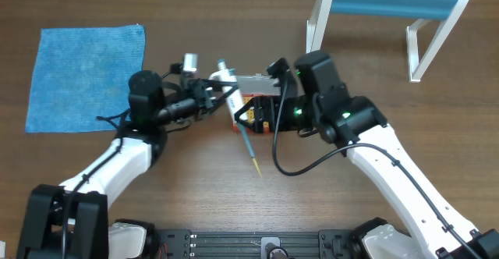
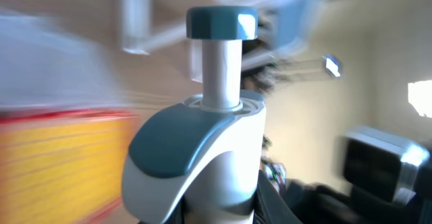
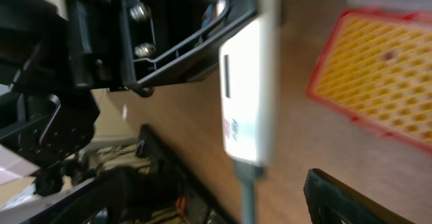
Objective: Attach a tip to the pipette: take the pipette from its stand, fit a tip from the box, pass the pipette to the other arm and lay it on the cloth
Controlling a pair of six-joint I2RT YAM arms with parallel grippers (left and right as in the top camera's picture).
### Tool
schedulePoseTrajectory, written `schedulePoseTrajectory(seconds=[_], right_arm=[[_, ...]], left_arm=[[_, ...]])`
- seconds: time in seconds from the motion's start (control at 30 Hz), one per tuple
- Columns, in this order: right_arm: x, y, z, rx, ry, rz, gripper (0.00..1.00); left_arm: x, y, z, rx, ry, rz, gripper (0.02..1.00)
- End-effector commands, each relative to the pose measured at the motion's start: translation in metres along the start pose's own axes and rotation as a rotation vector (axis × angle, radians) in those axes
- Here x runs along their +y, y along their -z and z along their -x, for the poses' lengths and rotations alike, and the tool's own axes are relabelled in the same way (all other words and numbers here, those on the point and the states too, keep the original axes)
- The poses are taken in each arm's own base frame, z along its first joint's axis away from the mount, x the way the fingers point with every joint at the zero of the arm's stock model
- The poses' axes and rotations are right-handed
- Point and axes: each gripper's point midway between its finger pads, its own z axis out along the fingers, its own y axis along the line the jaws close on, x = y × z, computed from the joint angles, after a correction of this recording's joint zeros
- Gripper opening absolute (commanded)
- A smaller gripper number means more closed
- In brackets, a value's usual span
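Holding pipette (image 1: 244,138): my L gripper (image 1: 217,94), fingers clamped on white body, high above box (image 3: 385,75).
R gripper (image 1: 263,112): high above box, fingers wide apart, nothing gripped.
Cloth (image 1: 86,76): well apart from box, L-arm side.
Stand (image 1: 390,9): well apart from box.

We get the top view looking straight down on the worktop (image 1: 195,181) from well above, taking in the whole scene. Left wrist view sits very close on the pipette (image 2: 216,136), facing along it past its top end toward the room. Right wrist view looks close at the pipette's side, tip box (image 3: 385,75) just beside. We see pipette and tip box in all three.
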Motion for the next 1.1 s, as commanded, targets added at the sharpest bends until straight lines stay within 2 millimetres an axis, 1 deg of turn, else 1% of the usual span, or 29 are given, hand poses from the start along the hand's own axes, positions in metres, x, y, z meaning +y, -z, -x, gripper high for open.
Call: schedulePoseTrajectory(seconds=[0.03,0.1,0.17,0.27,0.37,0.43,0.5,0.53,0.6,0.67,0.73,0.77,0.8,0.87,0.9,0.93,0.97,1.0,1.1], right_arm=[[0.004,0.017,0.010,-0.031,0.103,0.067,0.855],[0.001,0.022,0.013,-0.044,0.090,0.065,0.858],[-0.004,0.026,0.017,-0.061,0.096,0.058,0.860],[-0.009,0.031,0.022,-0.079,0.084,0.048,0.858],[-0.013,0.033,0.025,-0.091,0.077,0.038,0.860],[-0.014,0.034,0.026,-0.094,0.075,0.036,0.858],[-0.017,0.034,0.027,-0.100,0.072,0.018,0.858],[-0.018,0.034,0.027,-0.102,0.072,0.013,0.858],[-0.018,0.034,0.027,-0.104,0.072,0.011,0.858],[-0.018,0.034,0.027,-0.103,0.072,0.011,0.862],[-0.018,0.034,0.027,-0.103,0.072,0.011,0.858],[-0.018,0.034,0.027,-0.103,0.071,0.011,0.858],[-0.018,0.034,0.027,-0.103,0.054,0.012,0.858],[-0.018,0.034,0.028,-0.105,0.029,0.015,0.858],[-0.018,0.034,0.028,-0.106,0.018,0.016,0.858],[-0.018,0.034,0.029,-0.107,0.009,0.017,0.858],[-0.018,0.034,0.029,-0.108,0.001,0.017,0.858],[-0.018,0.034,0.029,-0.107,-0.006,0.017,0.858],[-0.018,0.034,0.029,-0.107,-0.033,0.019,0.858]], left_arm=[[0.031,0.039,0.041,-0.122,-0.034,0.089,0.029],[0.037,0.060,0.059,-0.170,0.001,0.109,0.029],[0.041,0.078,0.074,-0.199,-0.006,0.145,0.029],[0.045,0.105,0.087,-0.194,-0.026,0.254,0.029],[0.054,0.140,0.097,-0.202,-0.058,0.503,0.029],[0.052,0.162,0.102,-0.181,-0.113,0.637,0.029],[0.046,0.191,0.113,-0.151,-0.147,0.781,0.029],[0.045,0.202,0.119,-0.137,-0.152,0.833,0.029],[0.044,0.225,0.137,-0.089,-0.154,0.931,0.029],[0.047,0.246,0.159,-0.059,-0.129,1.026,0.027],[0.052,0.266,0.188,-0.053,-0.101,1.112,0.029],[0.054,0.273,0.202,-0.054,-0.096,1.140,0.029],[0.054,0.276,0.233,-0.064,-0.117,1.129,0.029],[0.060,0.275,0.258,-0.078,-0.128,1.126,0.029],[0.062,0.275,0.267,-0.086,-0.137,1.132,0.029],[0.071,0.274,0.277,-0.088,-0.143,1.144,0.029],[0.082,0.275,0.286,-0.091,-0.148,1.168,0.027],[0.093,0.277,0.290,-0.086,-0.142,1.194,0.029],[0.128,0.276,0.290,-0.008,-0.138,1.234,0.029]])
